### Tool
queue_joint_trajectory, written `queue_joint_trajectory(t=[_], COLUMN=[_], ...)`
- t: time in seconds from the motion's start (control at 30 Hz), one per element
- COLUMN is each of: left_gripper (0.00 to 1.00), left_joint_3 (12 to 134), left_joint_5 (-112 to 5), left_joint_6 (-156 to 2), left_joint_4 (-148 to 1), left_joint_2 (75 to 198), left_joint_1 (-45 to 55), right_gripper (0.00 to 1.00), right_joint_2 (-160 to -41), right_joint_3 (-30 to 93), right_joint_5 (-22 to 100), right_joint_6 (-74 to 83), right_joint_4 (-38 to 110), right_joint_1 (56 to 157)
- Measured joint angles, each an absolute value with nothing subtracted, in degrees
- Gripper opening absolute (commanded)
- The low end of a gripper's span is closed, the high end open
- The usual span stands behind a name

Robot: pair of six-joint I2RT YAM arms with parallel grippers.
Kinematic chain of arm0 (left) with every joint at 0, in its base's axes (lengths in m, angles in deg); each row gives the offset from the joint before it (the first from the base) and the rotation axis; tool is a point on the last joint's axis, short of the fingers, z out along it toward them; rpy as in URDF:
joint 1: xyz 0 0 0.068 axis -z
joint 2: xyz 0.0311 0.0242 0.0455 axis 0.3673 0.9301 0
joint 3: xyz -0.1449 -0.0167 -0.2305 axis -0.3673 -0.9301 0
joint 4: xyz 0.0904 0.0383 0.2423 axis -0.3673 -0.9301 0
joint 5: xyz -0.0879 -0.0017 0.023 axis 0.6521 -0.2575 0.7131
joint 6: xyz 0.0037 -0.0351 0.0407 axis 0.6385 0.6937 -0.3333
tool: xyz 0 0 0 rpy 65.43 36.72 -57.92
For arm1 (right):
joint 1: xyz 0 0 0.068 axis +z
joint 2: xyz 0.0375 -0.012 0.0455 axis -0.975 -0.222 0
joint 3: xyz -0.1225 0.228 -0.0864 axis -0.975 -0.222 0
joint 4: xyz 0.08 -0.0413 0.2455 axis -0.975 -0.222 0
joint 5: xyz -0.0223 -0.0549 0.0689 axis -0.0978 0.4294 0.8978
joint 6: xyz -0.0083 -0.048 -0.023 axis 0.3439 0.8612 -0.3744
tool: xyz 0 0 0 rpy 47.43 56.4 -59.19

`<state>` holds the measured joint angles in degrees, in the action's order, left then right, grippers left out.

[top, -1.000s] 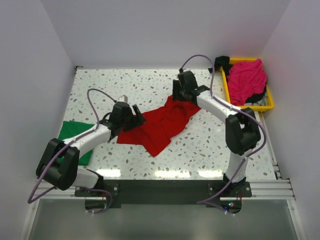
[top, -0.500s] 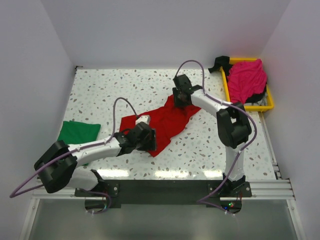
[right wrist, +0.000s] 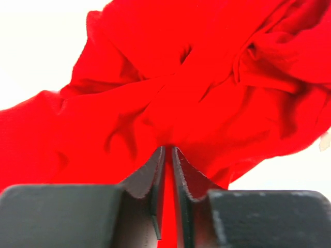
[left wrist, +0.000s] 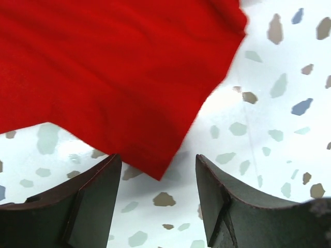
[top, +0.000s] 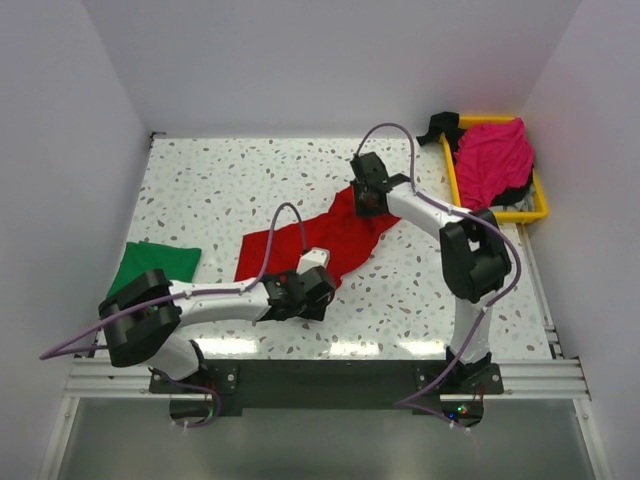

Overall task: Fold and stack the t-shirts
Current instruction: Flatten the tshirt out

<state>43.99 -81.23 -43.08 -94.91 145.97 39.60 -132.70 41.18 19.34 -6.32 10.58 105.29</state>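
On my far left, the green t-shirt (top: 158,262) lies flat and folded at the edge of the speckled table (top: 220,180). My left gripper (left wrist: 158,173) hovers low, its jaws apart on either side of the near corner of the red t-shirt (top: 325,240), which sprawls crumpled across the middle. At the shirt's far end my right gripper (right wrist: 168,155) is nearly shut just above the red cloth. Far right, the magenta t-shirt (top: 493,160) is heaped in the yellow tray (top: 540,208).
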Motion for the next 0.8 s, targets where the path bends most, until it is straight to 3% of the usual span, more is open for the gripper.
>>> queue_joint_trajectory(t=[0.17, 0.5, 0.63, 0.67, 0.73, 0.8], left_gripper=[0.54, 0.14, 0.04, 0.02, 0.01, 0.00], left_joint_3=[46.7, 47.2, 46.9, 46.5, 45.3, 43.9], left_joint_5=[-83.4, -89.1, -91.1, -91.5, -91.8, -91.9], left_joint_6=[-43.1, -41.5, -40.8, -40.5, -40.0, -39.7], left_joint_4=[-95.8, -99.4, -101.0, -101.3, -101.8, -101.7], left_joint_2=[149.2, 151.2, 150.7, 150.1, 148.1, 145.8], left_joint_1=[41.9, 41.9, 41.9, 41.8, 41.3, 40.5], right_gripper=[0.10, 0.03, 0.01, 0.01, 0.15, 0.21], right_joint_2=[-129.0, -121.8, -117.2, -115.4, -111.5, -108.4], right_joint_3=[40.0, 35.9, 31.1, 29.2, 25.4, 22.5], right_joint_5=[19.5, 19.5, 19.9, 19.9, 19.9, 19.8], right_joint_6=[-7.4, -9.6, -11.3, -11.8, -12.9, -13.4], right_joint_4=[11.1, 12.1, 13.7, 13.9, 14.8, 15.2], right_joint_1=[105.3, 105.3, 105.2, 105.2, 105.2, 105.2])
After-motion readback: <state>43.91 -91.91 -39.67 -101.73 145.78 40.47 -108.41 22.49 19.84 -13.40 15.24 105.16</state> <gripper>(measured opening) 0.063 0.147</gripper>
